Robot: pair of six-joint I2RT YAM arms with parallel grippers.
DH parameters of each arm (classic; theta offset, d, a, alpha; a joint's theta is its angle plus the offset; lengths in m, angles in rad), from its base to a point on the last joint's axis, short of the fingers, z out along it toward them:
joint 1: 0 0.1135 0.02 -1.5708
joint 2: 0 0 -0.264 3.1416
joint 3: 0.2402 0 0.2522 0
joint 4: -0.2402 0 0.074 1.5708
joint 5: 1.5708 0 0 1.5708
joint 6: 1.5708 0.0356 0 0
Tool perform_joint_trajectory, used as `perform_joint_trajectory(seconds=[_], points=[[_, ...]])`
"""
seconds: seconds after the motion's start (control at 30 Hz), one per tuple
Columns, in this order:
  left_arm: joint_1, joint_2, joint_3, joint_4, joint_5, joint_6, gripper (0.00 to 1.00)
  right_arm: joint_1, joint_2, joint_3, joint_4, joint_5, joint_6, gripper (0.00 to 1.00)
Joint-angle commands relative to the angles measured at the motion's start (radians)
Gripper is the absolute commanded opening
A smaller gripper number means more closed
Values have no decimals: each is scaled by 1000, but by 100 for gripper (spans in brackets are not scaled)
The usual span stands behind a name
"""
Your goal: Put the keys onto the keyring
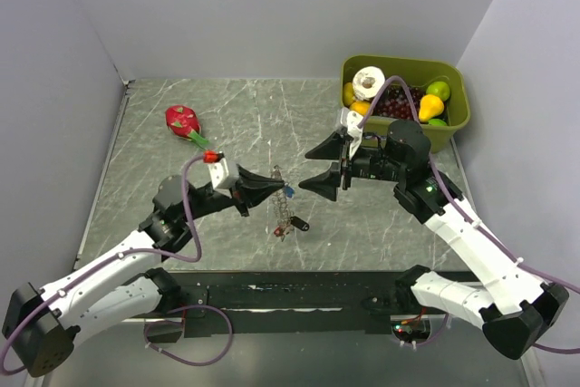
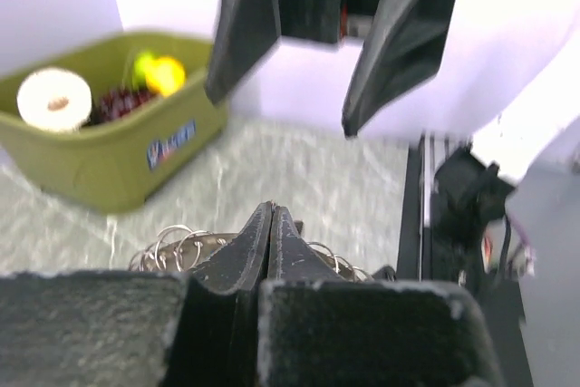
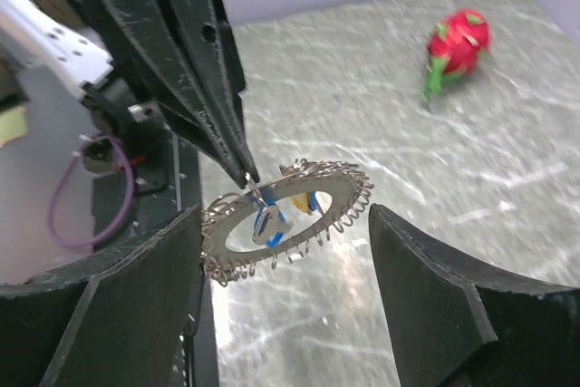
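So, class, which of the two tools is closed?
The left tool, pinched shut on the edge of the keyring. The right tool stands wide open, its fingers either side of the ring, holding nothing.

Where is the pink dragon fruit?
In the top view the dragon fruit lies at far left on the table, beyond the left tool.

The keyring (image 3: 340, 189) hangs between left gripper (image 1: 275, 183) and right gripper (image 1: 305, 169), seemingly above the table (image 1: 254, 124).
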Motion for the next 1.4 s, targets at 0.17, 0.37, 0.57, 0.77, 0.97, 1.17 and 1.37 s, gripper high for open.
perform_joint_trajectory(seconds=[0.17,0.37,0.57,0.77,0.97,1.17,1.37], points=[[3,34,-93,660,-8,-210,1,-5,3,-40,266,-251,102,68],[2,78,-69,689,35,-225,1,-3,23,-52,346,-287,185,66],[3,88,-60,694,44,-233,1,7,41,-57,415,-291,231,55],[2,90,-50,686,61,-239,1,14,76,-57,438,-282,251,50],[2,91,-41,679,73,-241,1,15,101,-56,440,-279,254,36],[2,97,-32,674,79,-236,1,15,112,-42,428,-282,258,20],[2,113,-15,656,104,-238,1,17,121,-26,400,-268,252,0]])
